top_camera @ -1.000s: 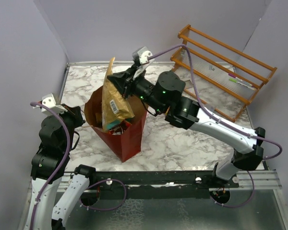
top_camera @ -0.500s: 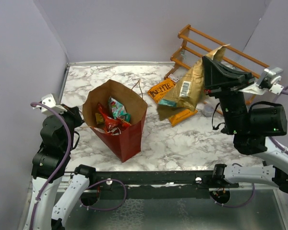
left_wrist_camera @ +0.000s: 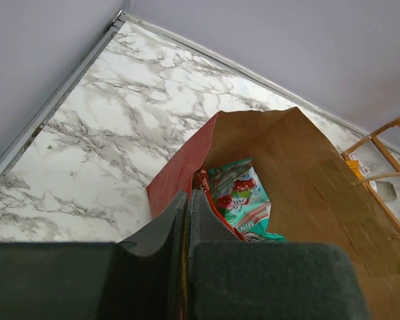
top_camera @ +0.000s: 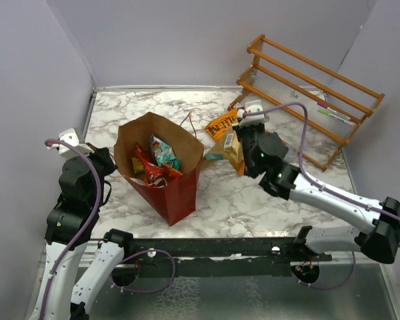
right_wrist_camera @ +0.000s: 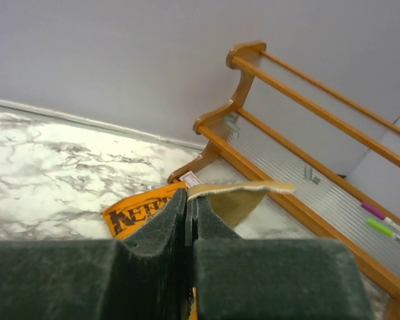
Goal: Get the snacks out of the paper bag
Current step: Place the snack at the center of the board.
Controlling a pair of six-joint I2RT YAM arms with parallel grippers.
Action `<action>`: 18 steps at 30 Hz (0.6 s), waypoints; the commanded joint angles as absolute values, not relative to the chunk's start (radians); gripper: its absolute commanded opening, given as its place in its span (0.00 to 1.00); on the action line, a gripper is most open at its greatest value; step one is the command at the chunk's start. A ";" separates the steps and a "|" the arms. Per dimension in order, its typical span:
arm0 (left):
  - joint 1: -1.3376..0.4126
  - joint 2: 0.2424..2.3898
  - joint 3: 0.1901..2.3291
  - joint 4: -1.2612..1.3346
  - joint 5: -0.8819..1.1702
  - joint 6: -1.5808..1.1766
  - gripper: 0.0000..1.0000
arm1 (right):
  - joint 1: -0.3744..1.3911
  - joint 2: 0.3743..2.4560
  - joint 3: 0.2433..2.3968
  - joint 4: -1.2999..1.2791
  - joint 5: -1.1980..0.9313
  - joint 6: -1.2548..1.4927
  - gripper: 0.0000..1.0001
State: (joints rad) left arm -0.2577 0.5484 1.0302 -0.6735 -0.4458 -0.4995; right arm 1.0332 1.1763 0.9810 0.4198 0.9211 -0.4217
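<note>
Paper bag [top_camera: 175, 197] stands upright on the marble surface [top_camera: 253, 200], left of centre in the top view, mouth open, brown inside showing. Left tool [left_wrist_camera: 187, 200] is at the bag's 9 o'clock rim, fingers pressed together with the rim edge pinched between them. Inside the bag: red pack [top_camera: 145, 163] and teal pack [top_camera: 164, 152], teal one also plain in the left wrist view; a bit of yellow sits at the red pack's 9 o'clock. Two snacks are out. The orange Kettle bag [top_camera: 222, 123] lies flat on the surface at the paper bag's 2 o'clock. The tan chip bag [top_camera: 233, 151] is at the paper bag's 3 o'clock, overlapping the Kettle bag's near edge. Right tool [right_wrist_camera: 187, 203] is clamped tight on the tan bag's top edge, the flap sticking out past the fingers toward 3 o'clock. Can't tell whether the tan bag's bottom rests on the surface. Wooden rack [top_camera: 313, 80] stands at the surface's 1 o'clock corner, just behind the Kettle bag.
</note>
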 commanded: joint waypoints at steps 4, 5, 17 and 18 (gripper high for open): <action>-0.261 0.540 1.044 -0.630 -0.458 -0.527 0.00 | 0.725 1.405 1.279 0.238 0.559 0.032 0.01; -0.261 0.539 1.048 -0.629 -0.454 -0.528 0.00 | 0.702 1.450 1.363 0.211 0.520 0.071 0.01; -0.261 0.536 1.067 -0.650 -0.461 -0.532 0.00 | 0.578 1.812 1.730 0.155 0.262 0.373 0.01; -0.261 0.538 1.067 -0.650 -0.462 -0.532 0.00 | 0.578 1.824 1.747 0.157 0.261 0.374 0.01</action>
